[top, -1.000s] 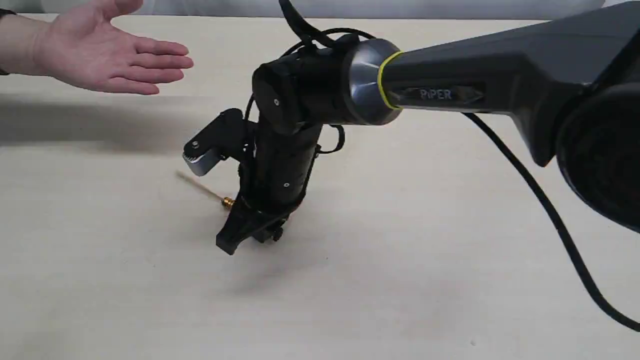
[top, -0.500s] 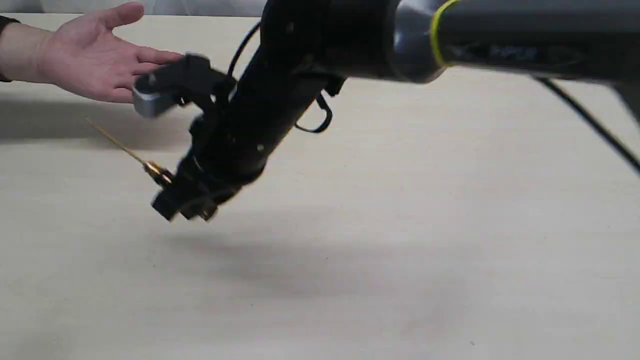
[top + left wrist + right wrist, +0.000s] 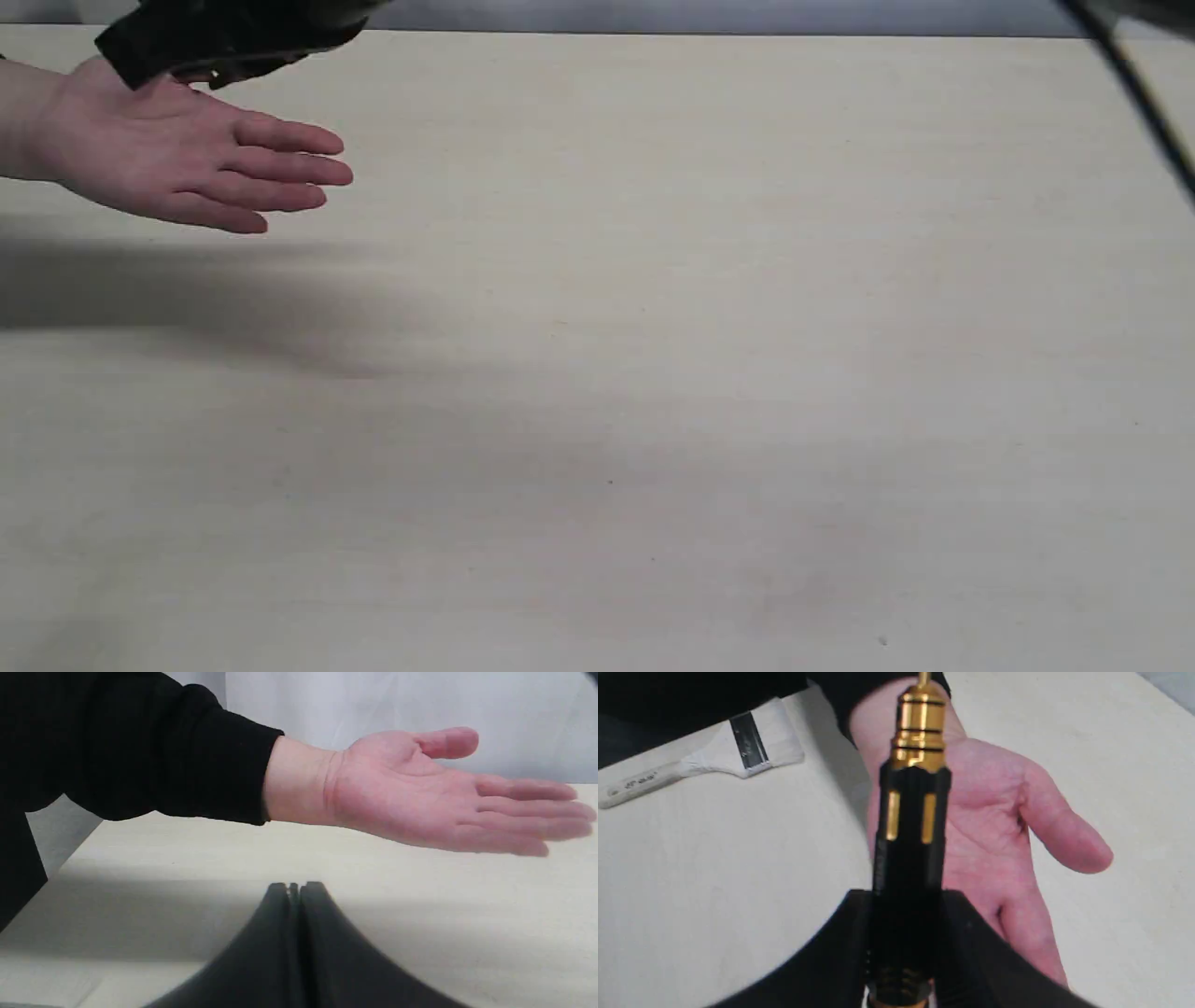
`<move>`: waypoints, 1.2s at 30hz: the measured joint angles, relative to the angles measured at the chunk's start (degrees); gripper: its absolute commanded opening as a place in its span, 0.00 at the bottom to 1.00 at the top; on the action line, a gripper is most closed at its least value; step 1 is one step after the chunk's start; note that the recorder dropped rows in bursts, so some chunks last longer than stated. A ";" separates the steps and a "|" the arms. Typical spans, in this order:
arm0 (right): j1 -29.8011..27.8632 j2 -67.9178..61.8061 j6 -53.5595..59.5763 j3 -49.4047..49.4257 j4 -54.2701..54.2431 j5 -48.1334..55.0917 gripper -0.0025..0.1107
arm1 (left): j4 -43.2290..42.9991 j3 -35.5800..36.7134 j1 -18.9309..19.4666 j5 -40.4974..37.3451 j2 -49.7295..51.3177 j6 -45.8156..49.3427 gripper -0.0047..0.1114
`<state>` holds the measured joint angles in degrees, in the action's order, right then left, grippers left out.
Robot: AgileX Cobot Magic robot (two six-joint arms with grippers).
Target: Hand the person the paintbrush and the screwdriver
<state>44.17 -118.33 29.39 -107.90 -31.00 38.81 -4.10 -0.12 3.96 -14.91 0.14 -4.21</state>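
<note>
In the right wrist view my right gripper (image 3: 908, 898) is shut on the black handle of the screwdriver (image 3: 911, 826). Its gold collar and shaft point away, over the person's open palm (image 3: 990, 812). In the exterior view the same gripper (image 3: 210, 42) shows as a dark shape at the top left, just above the person's hand (image 3: 177, 159); the screwdriver is hidden there. The paintbrush (image 3: 714, 758) lies flat on the table beside the person's wrist. My left gripper (image 3: 294, 889) is shut and empty, well above the table, facing the hand (image 3: 420, 793) from below.
The person's black sleeve (image 3: 140, 746) fills one side of the left wrist view. A black cable (image 3: 1139, 93) crosses the exterior view's top right corner. The pale wooden table (image 3: 653, 373) spreads wide, with a shadow under the hand.
My right arm has lifted the screwdriver off the table and swung it up and left until it hangs over the person's palm. The hand has dropped slightly.
</note>
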 measured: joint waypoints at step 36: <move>-3.97 24.92 -15.80 19.05 16.25 -2.45 0.06 | 0.00 0.00 0.00 0.00 0.00 0.00 0.04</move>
<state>40.20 -93.42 13.60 -88.85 -14.75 36.36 -4.10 -0.12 3.96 -14.91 0.14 -4.21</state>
